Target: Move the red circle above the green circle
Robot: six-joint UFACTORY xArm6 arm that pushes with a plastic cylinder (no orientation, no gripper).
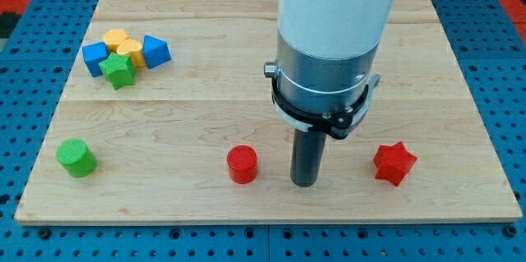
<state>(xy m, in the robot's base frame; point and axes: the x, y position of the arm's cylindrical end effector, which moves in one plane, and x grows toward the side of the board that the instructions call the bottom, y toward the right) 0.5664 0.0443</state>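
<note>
The red circle (pixel 242 164) is a short red cylinder near the view's bottom, a little left of centre. The green circle (pixel 76 158) is a green cylinder at the view's bottom left, far to the left of the red circle. My tip (pixel 304 183) rests on the board just to the right of the red circle, with a small gap between them. The arm's large white and grey body hangs above the tip and hides part of the board's middle.
A red star (pixel 394 163) lies right of my tip. At the upper left sits a cluster: a green star (pixel 118 71), two blue blocks (pixel 95 57) (pixel 155 51) and two yellow blocks (pixel 116 39) (pixel 130 51). The wooden board (pixel 205 114) lies on a blue pegboard.
</note>
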